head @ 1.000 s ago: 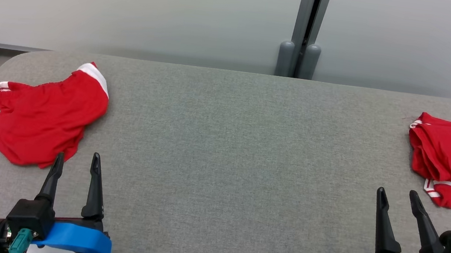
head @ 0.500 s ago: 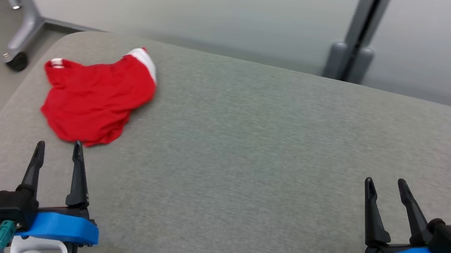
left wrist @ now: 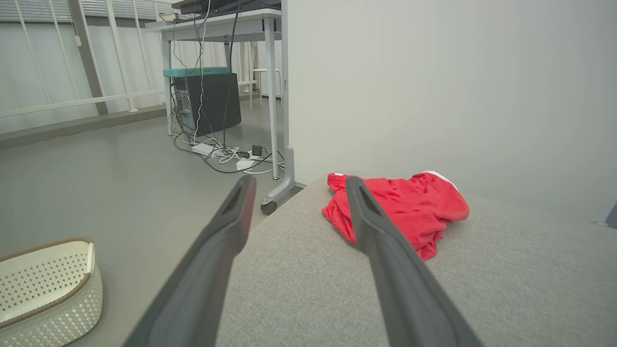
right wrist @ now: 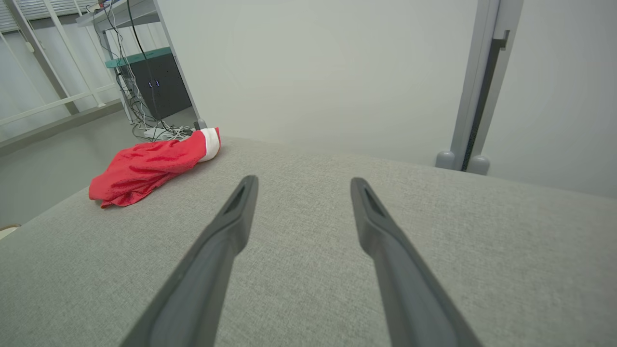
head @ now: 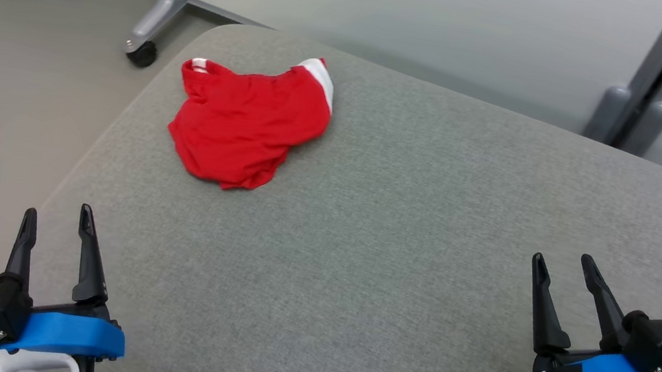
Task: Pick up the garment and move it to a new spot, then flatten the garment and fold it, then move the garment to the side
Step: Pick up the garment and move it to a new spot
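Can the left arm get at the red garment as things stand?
Probably yes: the left gripper is open and empty, and the red garment lies ahead of it, untouched, with bare grey table between them.

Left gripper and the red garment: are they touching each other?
Apart. The head view shows a stretch of bare grey table between the open left gripper and the red garment.
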Tool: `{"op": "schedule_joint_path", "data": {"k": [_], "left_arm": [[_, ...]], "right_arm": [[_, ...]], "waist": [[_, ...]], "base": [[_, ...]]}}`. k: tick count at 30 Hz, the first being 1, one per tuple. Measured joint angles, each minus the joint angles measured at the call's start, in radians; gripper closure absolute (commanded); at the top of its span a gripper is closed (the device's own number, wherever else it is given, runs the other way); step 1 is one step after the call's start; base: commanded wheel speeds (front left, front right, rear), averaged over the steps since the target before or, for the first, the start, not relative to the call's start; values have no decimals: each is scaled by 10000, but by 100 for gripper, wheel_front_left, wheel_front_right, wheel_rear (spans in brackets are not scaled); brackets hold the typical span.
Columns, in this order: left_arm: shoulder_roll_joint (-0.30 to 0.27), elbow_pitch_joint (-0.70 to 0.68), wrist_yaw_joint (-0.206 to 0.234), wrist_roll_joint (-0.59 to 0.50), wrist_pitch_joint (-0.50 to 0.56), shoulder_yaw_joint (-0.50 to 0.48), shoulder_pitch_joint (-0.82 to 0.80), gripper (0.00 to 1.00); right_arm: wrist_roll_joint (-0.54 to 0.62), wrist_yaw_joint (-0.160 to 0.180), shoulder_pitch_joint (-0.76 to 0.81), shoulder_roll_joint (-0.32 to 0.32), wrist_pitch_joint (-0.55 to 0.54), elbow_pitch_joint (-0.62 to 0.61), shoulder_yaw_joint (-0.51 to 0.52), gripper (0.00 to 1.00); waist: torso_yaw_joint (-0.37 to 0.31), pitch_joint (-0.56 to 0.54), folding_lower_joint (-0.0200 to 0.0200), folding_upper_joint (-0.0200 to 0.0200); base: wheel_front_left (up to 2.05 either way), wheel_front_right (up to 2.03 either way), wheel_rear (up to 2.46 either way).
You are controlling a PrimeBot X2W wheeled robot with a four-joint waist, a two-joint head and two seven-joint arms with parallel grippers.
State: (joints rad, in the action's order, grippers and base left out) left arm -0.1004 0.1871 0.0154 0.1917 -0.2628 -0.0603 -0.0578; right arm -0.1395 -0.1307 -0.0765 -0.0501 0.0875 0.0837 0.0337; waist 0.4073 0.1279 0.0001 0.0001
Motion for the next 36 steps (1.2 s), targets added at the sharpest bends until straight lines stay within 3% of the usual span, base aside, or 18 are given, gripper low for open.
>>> {"op": "schedule_joint_path", "data": {"k": [6, 14, 29, 36], "left_arm": [[-56, 2, -13, 13, 0, -86, 19, 0], [-322, 314, -217, 205, 17, -153, -1233, 0], [-2282, 2472, -660, 704, 876, -755, -6321, 0], [-2721, 4454, -869, 940, 1720, -660, -7636, 0]], "right_arm": [[15, 0, -5, 0, -19, 61, -19, 0], [194, 0, -202, -65, -169, -190, 94, 0], [420, 0, -753, -562, -765, -2027, 660, 0], [493, 0, -761, -686, -995, -2918, 899, 0]], "waist": [[295, 163, 0, 0], [-305, 596, 0, 0], [-2412, 2932, 1, -1], [-2940, 3931, 1, 0]], "base": [[0, 0, 0], [0, 0, 0], [0, 0, 0], [0, 0, 0]]}}
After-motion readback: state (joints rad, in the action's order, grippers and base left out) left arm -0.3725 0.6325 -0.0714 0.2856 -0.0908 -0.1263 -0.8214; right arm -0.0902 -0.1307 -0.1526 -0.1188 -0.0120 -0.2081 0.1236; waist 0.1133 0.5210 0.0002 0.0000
